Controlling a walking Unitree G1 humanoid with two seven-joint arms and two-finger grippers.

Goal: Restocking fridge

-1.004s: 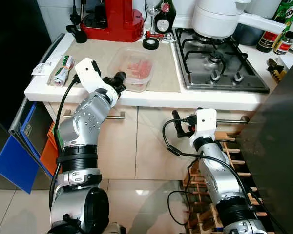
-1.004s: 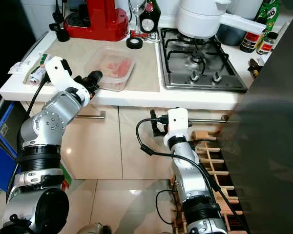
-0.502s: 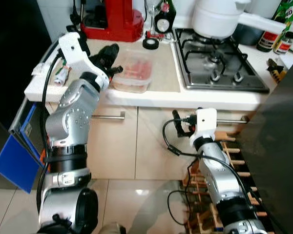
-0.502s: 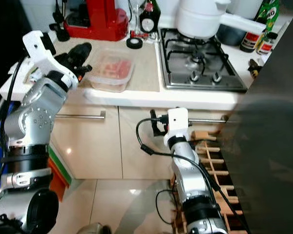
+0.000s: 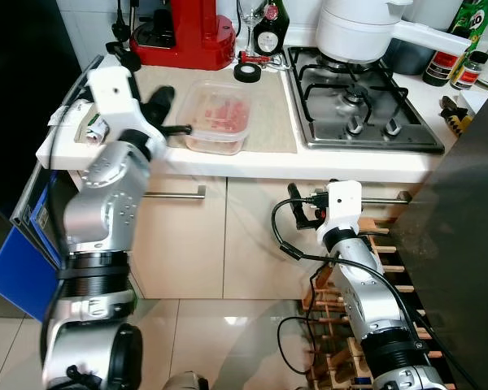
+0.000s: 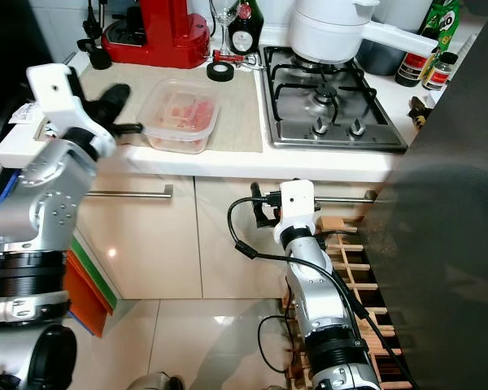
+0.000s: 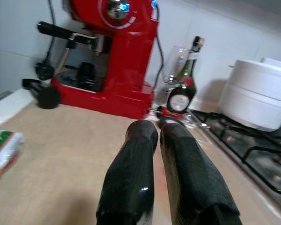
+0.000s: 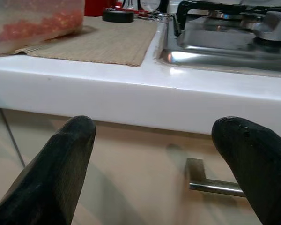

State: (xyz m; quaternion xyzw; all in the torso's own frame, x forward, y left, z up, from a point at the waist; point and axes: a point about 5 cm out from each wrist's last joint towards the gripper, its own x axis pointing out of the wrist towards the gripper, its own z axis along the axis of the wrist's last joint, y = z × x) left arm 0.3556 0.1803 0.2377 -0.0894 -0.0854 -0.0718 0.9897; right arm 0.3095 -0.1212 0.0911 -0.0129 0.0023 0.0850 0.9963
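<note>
White countertop (image 5: 252, 162) carries a mat (image 5: 268, 122), red machine (image 5: 183, 32), possibly tape (image 5: 246, 72)

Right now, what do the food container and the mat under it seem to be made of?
The food container looks like clear plastic: the pinkish food shows through its walls. The mat under it looks like corrugated cardboard, beige and matte; the right wrist view shows fine ribs.

A red coffee machine (image 5: 180, 32), a wine glass (image 5: 252, 14) and a dark bottle (image 5: 270, 32) are ranged along the back of the worktop (image 5: 374, 166), with a white pot (image 5: 362, 28) set on the gas hob (image 5: 359, 106).
</note>
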